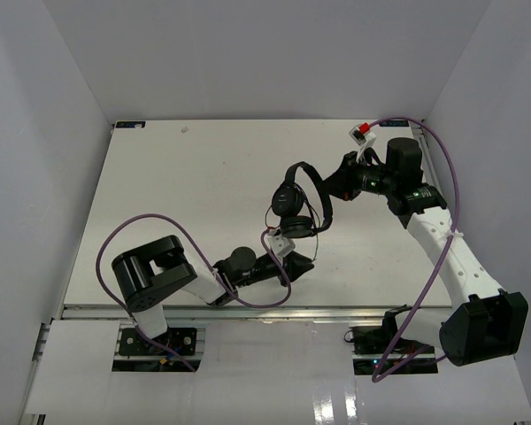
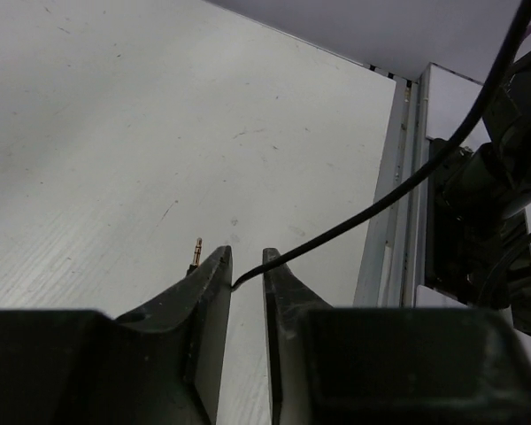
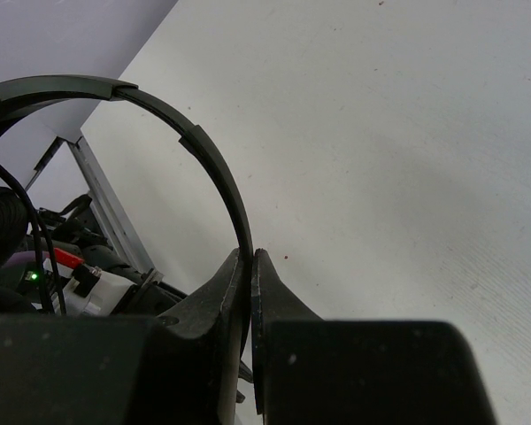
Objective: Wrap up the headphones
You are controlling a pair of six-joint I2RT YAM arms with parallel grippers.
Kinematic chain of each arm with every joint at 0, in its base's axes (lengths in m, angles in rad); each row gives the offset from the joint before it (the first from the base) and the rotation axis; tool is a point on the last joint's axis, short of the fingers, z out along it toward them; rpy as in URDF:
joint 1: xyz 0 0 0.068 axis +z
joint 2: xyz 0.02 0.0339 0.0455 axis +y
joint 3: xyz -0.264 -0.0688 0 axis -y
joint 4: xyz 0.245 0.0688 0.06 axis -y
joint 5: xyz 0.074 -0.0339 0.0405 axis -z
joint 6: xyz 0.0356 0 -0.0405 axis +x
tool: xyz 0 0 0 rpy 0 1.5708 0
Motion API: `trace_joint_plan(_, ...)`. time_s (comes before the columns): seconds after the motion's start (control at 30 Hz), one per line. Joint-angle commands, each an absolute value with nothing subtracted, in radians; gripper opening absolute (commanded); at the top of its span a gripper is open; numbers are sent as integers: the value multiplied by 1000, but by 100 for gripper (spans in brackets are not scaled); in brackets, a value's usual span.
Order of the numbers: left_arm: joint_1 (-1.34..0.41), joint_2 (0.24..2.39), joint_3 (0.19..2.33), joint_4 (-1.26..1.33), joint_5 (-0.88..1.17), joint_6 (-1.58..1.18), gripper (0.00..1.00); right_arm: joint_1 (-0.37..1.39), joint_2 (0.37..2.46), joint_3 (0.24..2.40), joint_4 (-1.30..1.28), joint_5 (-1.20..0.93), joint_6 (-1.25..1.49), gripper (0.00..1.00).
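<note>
The black over-ear headphones (image 1: 294,202) sit near the middle of the white desk (image 1: 186,195), between the two arms. The right gripper (image 3: 250,266) has its jaws closed on the thin arched headband (image 3: 203,150), with the earcups pointing away from it toward the left arm. The left gripper (image 2: 246,266) presents narrow jaws. The thin black cable (image 2: 398,190) passes between them close to its free end. The gap at the tips looks slightly wider than the cable, so a firm clamp is not confirmed. The gold-tipped plug (image 2: 196,252) projects just beyond the left finger. From the jaws, the long axis of the cable runs up and to the right in the left wrist view, back toward the headphones. The left arm is nearer the cable end and is judged to be the one to do the winding, while the right arm anchors the headband.
</note>
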State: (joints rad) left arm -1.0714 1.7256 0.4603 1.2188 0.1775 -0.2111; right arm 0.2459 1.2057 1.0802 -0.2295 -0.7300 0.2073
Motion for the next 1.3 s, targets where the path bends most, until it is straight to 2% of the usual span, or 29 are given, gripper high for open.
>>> trace_joint_plan(0.0, -1078, 1736, 473, 1307, 229, -243, 27, 241, 1186, 1069, -175, -766, 241, 8)
trace_joint_plan(0.13, -1078, 1738, 477, 1313, 225, -245, 11, 241, 1184, 1067, -176, -762, 234, 8)
trace_joint_plan(0.27, -1078, 1728, 463, 1323, 202, -245, 1, 239, 1179, 1063, -178, -761, 231, 8)
trace_joint_plan(0.53, -1074, 1669, 334, 1356, 124, -236, 0, 235, 1173, 1084, -208, -775, 193, 8)
trace_joint_plan(0.73, -1016, 1549, 217, 1291, 105, -229, 0, 235, 1165, 1127, -267, -836, 96, 8)
trace_joint_plan(1.03, -816, 1251, 288, 777, 249, -185, 0, 249, 1138, 1158, -482, -895, -253, 8)
trace_joint_plan(1.27, -737, 1160, 466, 330, 355, -136, 0, 300, 1141, 1117, -588, -737, -469, 8)
